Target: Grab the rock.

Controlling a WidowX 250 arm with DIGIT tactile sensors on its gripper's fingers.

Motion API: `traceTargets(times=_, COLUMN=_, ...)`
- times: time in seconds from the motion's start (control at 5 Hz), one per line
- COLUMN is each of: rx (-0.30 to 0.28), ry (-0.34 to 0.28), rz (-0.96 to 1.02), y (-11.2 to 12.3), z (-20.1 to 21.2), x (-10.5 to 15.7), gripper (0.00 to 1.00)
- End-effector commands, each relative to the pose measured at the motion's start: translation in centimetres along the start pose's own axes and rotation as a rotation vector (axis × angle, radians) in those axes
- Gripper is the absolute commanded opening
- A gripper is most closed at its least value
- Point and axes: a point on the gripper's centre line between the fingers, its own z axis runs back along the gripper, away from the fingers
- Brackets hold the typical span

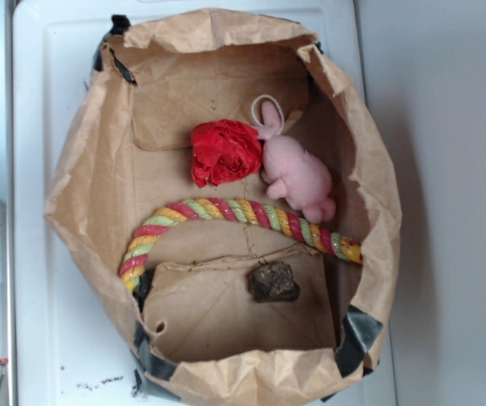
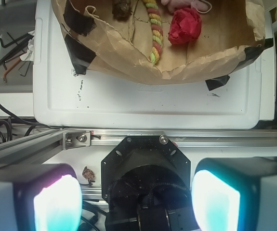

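Nothing here can be read. The brown paper bag (image 1: 90,169) carries no print, brand or number on any wall that shows, and the black tape (image 1: 357,334) at its corners is blank. The white tabletop (image 2: 148,103) under the bag has only dark specks and scuffs, not letters. The metal rail (image 2: 56,144) below that tabletop bears no label either.

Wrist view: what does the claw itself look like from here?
The claw shows two blocky fingers with pale grey housings; their inner pads glow cyan with a pinkish tint on the left one. Between them sits a black octagonal mount with screws at its top edge.
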Motion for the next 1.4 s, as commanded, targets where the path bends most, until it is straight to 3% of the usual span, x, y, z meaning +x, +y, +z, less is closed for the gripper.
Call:
traceTargets(times=0.0, rx=0.0, ry=0.0, rz=0.0, y=0.0, z=0.0, x=0.0, gripper=1.0)
traceTargets(times=0.4, rx=-0.013, ry=-0.089, rz=0.078, y=-0.7, z=0.4, x=5.5, gripper=1.0)
traceTargets(times=1.2, rx=0.008, ry=-0.225, rz=0.056, y=0.2, z=-4.2, x=12.4, gripper=1.0)
